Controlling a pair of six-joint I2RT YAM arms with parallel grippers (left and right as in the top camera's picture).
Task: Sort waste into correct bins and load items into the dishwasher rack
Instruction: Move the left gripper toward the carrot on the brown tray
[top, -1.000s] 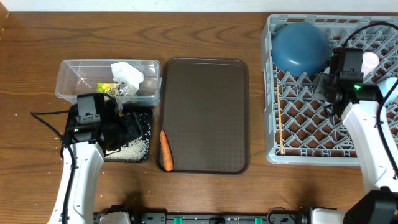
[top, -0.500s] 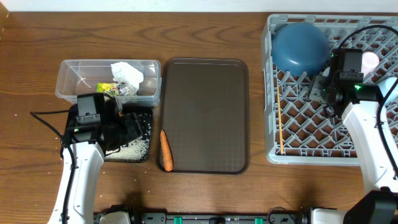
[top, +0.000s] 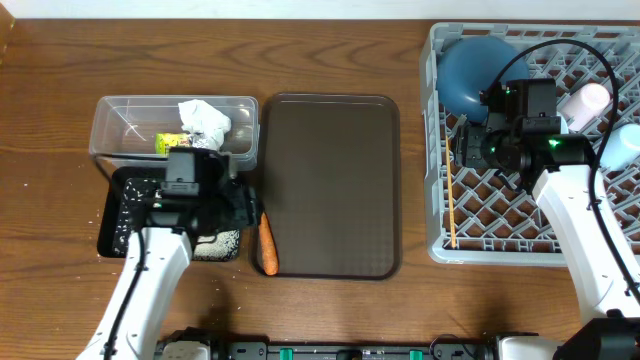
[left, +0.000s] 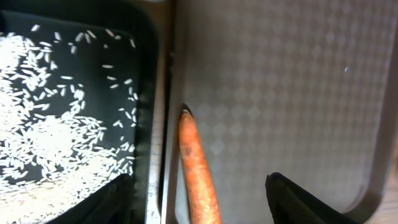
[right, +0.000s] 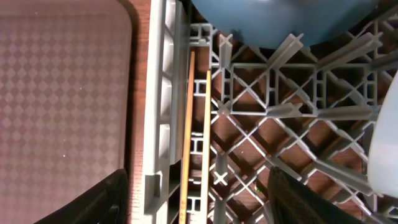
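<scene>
Left gripper (top: 247, 206) has shifted right off the black tray (top: 112, 215) to the carrot (top: 266, 243); right gripper (top: 462, 146) has slid left across the rack (top: 500, 252), uncovering two cups.
Clear tub (top: 105, 130) near the table's left edge holds the napkin (top: 203, 118) and the wrapper (top: 172, 143); the black tray touches its front edge, with rice (top: 215, 243) in its right front corner. The left jaws are apart, above the carrot's top end without gripping it; the carrot lies along the left edge of the brown serving tray (top: 330, 185), near its front left corner. In the rack: chopsticks (top: 450, 190) along the left edge, blue bowl (top: 470, 70) in the back left corner, pink cup (top: 588, 100) and light-blue cup (top: 622, 148) by the right edge. The right jaws are apart and empty over the pegs beside the chopsticks.
</scene>
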